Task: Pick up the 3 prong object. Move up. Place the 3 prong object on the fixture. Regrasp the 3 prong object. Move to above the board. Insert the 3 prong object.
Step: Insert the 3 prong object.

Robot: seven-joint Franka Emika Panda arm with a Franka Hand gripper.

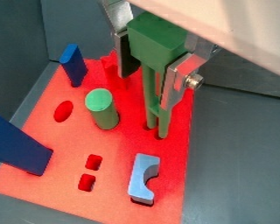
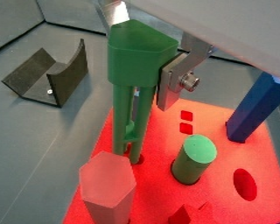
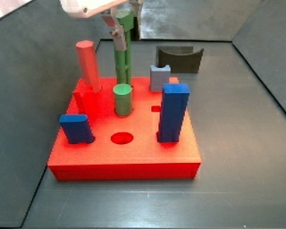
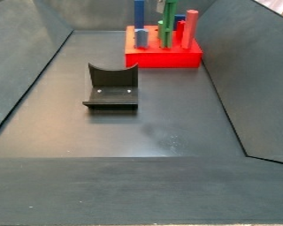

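The green 3 prong object (image 1: 156, 54) stands upright over the red board (image 1: 119, 188), and my gripper (image 1: 154, 66) is shut on its block-shaped head. A silver finger (image 1: 178, 73) presses on one side of the head. The prongs point straight down and their tips meet the board's top near its far edge. How deep they sit cannot be told. The object (image 2: 136, 74) and the gripper (image 2: 140, 72) show in both wrist views. In a side view the object (image 3: 121, 59) hangs from the gripper (image 3: 113, 27) behind the green cylinder (image 3: 122, 98).
On the board (image 3: 128, 148) stand a pink post (image 3: 86, 64), a tall blue block (image 3: 172, 112), a small blue block (image 3: 74, 127) and a light blue piece (image 1: 143, 178). The fixture (image 4: 110, 86) stands on the grey floor apart from the board (image 4: 164, 55).
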